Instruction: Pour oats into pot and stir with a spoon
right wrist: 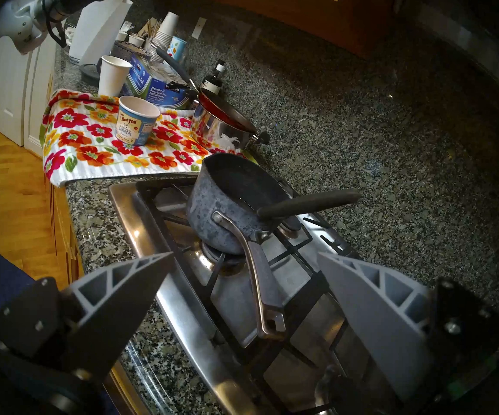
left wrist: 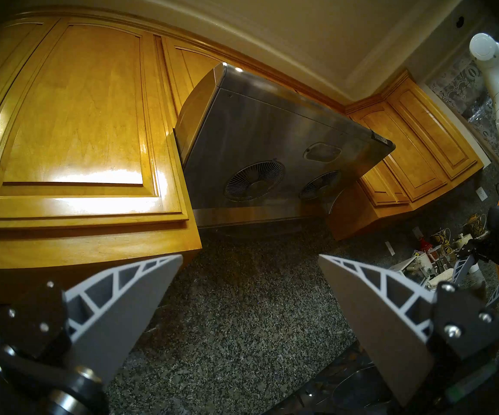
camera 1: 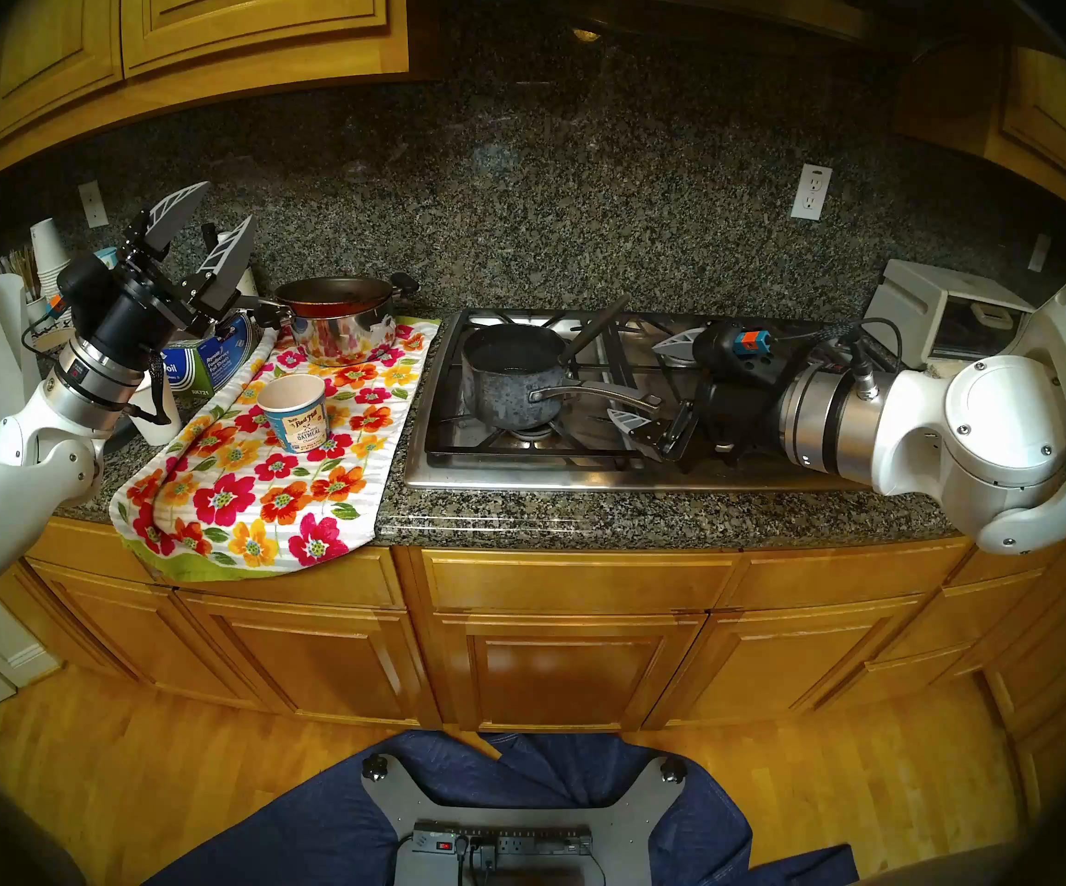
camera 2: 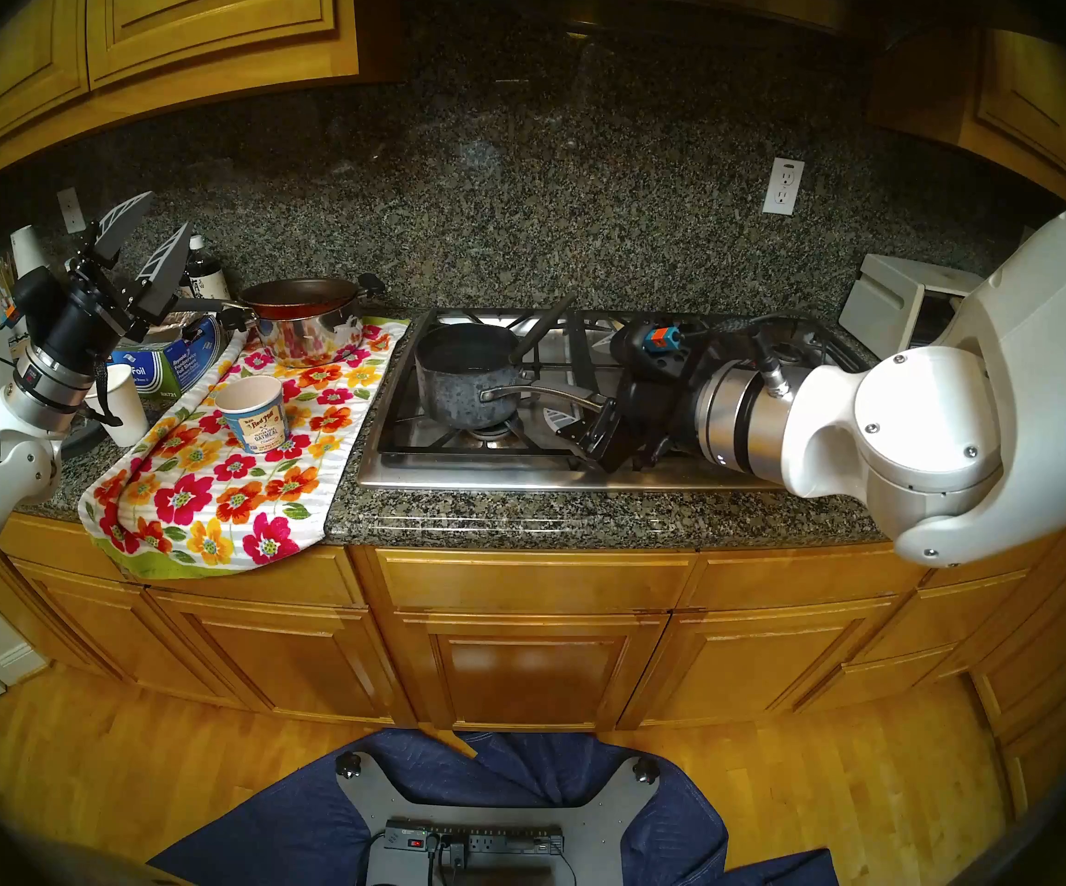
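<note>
The Bob's Red Mill oatmeal cup (camera 1: 295,413) (right wrist: 137,121) stands upright on the floral towel. Its inside looks white, and the oats are hidden from every view. The speckled blue-grey pot (camera 1: 508,379) (right wrist: 227,201) sits on the front left burner, its curved handle pointing right. The black spoon (camera 1: 594,328) (right wrist: 308,204) leans in it, handle up over the back right rim. My right gripper (camera 1: 633,379) (right wrist: 243,254) is open, level with the end of the pot's handle, holding nothing. My left gripper (camera 1: 223,210) (left wrist: 249,255) is open and empty, raised toward the backsplash left of the towel.
A shiny steel pot (camera 1: 338,328) with a reddish inside sits at the towel's (camera 1: 262,482) far end. A foil box (camera 1: 204,367) and a tall white cup (camera 1: 153,418) crowd the counter under my left arm. The range hood (left wrist: 272,154) hangs above the stove (camera 1: 581,469).
</note>
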`<state>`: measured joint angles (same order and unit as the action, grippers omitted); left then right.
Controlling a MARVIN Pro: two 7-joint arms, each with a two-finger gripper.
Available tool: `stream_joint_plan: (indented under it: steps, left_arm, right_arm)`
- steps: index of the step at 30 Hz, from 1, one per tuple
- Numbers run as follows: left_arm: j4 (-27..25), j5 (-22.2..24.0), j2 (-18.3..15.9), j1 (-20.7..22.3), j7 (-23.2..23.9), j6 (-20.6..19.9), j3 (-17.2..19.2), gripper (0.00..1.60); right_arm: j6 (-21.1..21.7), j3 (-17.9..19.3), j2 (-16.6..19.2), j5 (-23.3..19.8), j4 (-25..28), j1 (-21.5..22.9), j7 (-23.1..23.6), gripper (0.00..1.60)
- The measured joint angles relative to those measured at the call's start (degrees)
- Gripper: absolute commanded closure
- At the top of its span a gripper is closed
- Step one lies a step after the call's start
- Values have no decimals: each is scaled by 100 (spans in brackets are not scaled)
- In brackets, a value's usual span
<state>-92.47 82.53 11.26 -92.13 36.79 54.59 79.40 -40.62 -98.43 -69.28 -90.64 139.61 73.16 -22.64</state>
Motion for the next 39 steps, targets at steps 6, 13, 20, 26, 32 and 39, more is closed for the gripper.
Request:
stream_joint_plan:
  steps: [6, 13, 20, 26, 32, 39]
  left_arm:
    - [23, 22, -58, -17, -108, -85, -14, 0]
    - [217, 4, -65, -112, -137, -138, -128, 0]
    - [348, -40, -38, -217, -101, -74, -247, 0]
    - [429, -221, -28, -281, 11, -39, -355, 0]
    - [482, -352, -68, -485, 19, -27, -443, 0]
    - [510, -327, -168, -732, -106, -26, -472, 0]
  right_arm:
    - [0, 0, 0, 0, 1, -3, 0, 0]
    - [0, 0, 0, 0, 2, -4, 0, 0]
    - [0, 0, 0, 0, 2, -5, 0, 0]
    - [0, 0, -1, 0, 3, -5, 0, 0]
    - [0, 0, -1, 0, 3, -6, 1, 0]
    - [0, 0, -1, 0, 4, -7, 1, 0]
